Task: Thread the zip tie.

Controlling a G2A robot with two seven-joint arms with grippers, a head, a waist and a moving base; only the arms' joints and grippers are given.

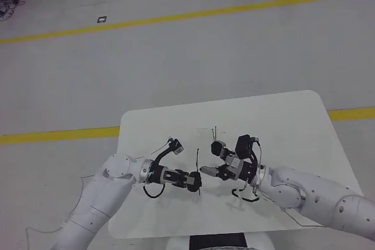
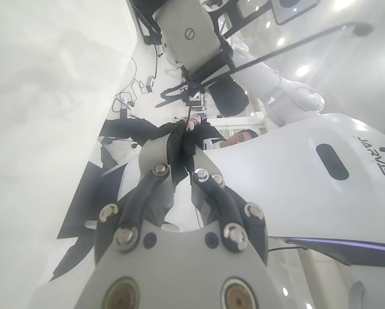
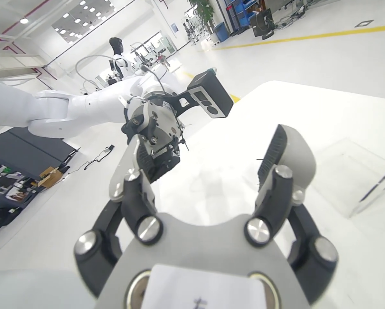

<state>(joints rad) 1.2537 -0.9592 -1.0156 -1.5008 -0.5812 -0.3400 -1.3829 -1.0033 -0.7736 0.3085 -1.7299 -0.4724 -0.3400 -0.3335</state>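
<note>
A thin black zip tie [image 1: 198, 167] stands upright above the white table [image 1: 287, 119], pinched between the closed fingers of my left gripper [image 1: 194, 181]. In the left wrist view the gripper [image 2: 180, 144] is shut on the strap [image 2: 188, 120], which pokes out past the fingertips. My right gripper [image 1: 207, 170] faces it from the other side, a short gap away, and is open. The right wrist view shows its pads [image 3: 271, 152] spread wide around nothing, with the left gripper [image 3: 157, 139] and its zip tie [image 3: 183, 140] just beyond them.
A clear shallow tray [image 1: 205, 133] with spare black zip ties [image 1: 215, 131] lies on the table behind the grippers; it also appears in the right wrist view as the tray [image 3: 350, 168] with ties [image 3: 377, 184]. The table's near edge is close below both arms.
</note>
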